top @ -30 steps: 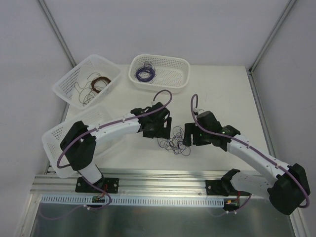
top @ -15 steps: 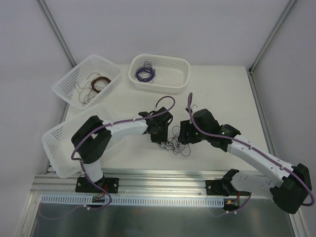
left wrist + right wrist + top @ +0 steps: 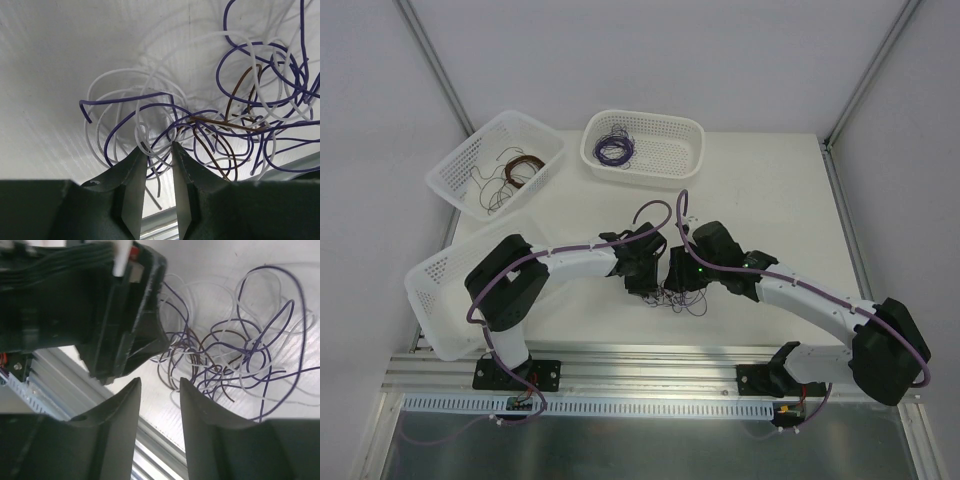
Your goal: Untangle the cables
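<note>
The cables [image 3: 684, 299] lie as a loose tangle of thin purple, whitish and brown wires near the table's front edge, partly hidden by both wrists. In the left wrist view the cables [image 3: 240, 115] spread up and to the right. My left gripper [image 3: 159, 146] [image 3: 651, 284] has its jaws narrowed, with a gap still visible, and white and purple strands cross between the tips. My right gripper [image 3: 160, 380] [image 3: 674, 281] is open with nothing between its fingers. The cables [image 3: 235, 355] lie just beyond its tips.
A white basket [image 3: 545, 160] at the back left holds a brown wire coil [image 3: 520, 168]. A second basket [image 3: 670, 150] holds a purple coil [image 3: 613, 150]. A third basket [image 3: 430, 280] sits by the left arm. An aluminium rail [image 3: 650, 355] runs along the front edge. The left gripper's black body [image 3: 100, 305] is close to my right fingers.
Both wrists have moved inward and now meet over the tangle. Both pairs of jaws have narrowed, the left more than the right.
</note>
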Robot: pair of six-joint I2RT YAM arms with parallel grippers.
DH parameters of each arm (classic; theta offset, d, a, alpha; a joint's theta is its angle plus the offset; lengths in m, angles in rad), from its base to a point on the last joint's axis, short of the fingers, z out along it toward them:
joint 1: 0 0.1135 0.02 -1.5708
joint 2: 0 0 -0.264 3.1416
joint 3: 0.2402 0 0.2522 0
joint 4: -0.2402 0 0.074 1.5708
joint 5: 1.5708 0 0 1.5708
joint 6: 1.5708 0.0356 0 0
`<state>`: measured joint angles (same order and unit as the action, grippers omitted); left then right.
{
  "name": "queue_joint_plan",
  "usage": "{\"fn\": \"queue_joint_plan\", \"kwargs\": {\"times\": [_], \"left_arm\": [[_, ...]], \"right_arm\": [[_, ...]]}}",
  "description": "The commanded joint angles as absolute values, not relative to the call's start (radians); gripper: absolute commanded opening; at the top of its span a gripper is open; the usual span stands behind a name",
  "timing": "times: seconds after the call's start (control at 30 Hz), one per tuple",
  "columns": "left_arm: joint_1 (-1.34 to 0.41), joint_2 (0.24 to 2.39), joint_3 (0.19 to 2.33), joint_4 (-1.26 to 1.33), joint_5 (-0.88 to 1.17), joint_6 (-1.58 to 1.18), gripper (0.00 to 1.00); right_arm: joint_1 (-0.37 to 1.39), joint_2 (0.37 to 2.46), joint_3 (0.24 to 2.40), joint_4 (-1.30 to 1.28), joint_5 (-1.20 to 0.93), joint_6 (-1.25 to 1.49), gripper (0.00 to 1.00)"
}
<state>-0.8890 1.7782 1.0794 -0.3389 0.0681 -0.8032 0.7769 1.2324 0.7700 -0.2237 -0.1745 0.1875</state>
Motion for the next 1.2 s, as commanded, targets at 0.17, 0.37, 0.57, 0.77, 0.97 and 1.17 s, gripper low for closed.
{"fn": "queue_joint_plan", "kwargs": {"times": [0.17, 0.37, 0.57, 0.77, 0.97, 1.17], "left_arm": [[-0.871, 1.720, 1.028, -0.301, 0.097, -0.834, 0.26], [-0.867, 1.710, 1.022, -0.290, 0.106, -0.842, 0.26], [-0.862, 1.707, 1.019, -0.282, 0.117, -0.853, 0.25], [-0.856, 1.701, 1.009, -0.273, 0.120, -0.865, 0.25], [-0.851, 1.695, 1.006, -0.270, 0.120, -0.870, 0.25], [-0.839, 1.709, 0.996, -0.270, 0.121, -0.880, 0.25]], "right_arm": [[0.782, 1.348, 0.712, -0.089, -0.193, 0.230, 0.36], [0.784, 1.388, 0.704, -0.035, -0.242, 0.241, 0.33], [0.784, 1.405, 0.693, -0.005, -0.275, 0.261, 0.33], [0.782, 1.417, 0.690, -0.005, -0.276, 0.262, 0.33], [0.782, 1.425, 0.684, -0.003, -0.275, 0.273, 0.18], [0.784, 1.277, 0.735, -0.081, -0.253, 0.245, 0.01]]}}
